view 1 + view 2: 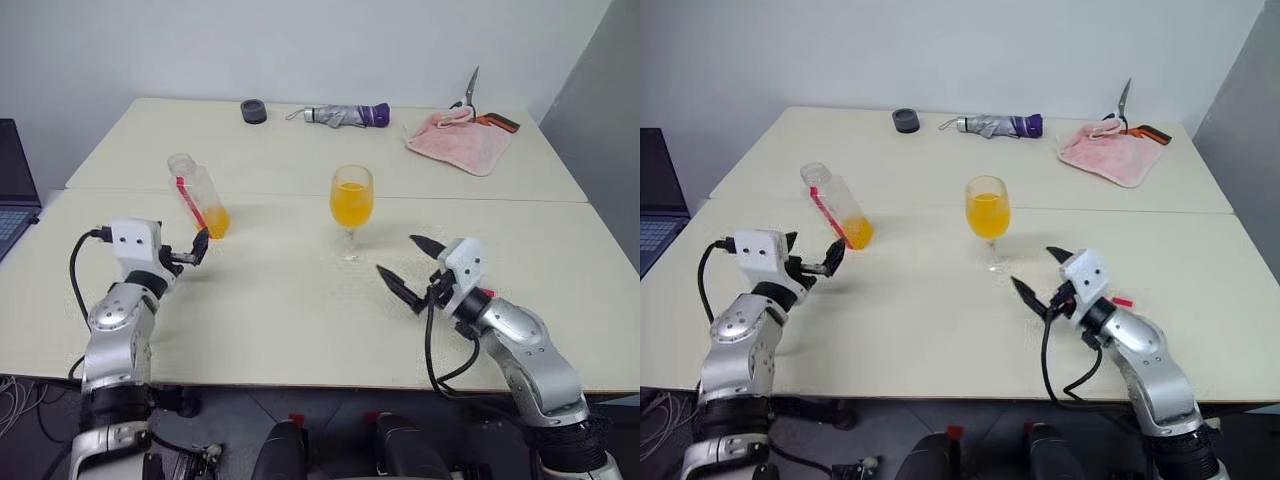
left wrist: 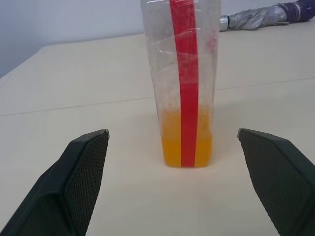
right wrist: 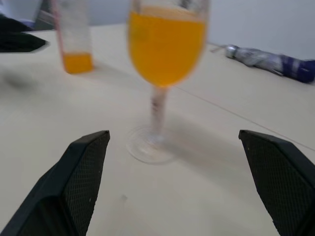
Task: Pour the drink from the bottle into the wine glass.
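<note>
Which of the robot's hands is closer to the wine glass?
The right hand. It sits open just short of the wine glass. The left hand is off by the bottle.

Bottle [image 1: 198, 194] left of centre, uncapped, little drink [image 1: 216, 221] at bottom. Wine glass [image 1: 351, 205] centre, mostly full. Left gripper [image 1: 196, 247] just below bottle, open, not touching. Right gripper [image 1: 412, 268] lower right, jaws spread.

Clear crinkly plastic bottle [image 2: 181, 73], smooth clear wine glass [image 1: 351, 205], matt desk [image 1: 300, 300], textured black fingers [image 2: 83, 167], pink cloth [image 1: 458, 140].
</note>
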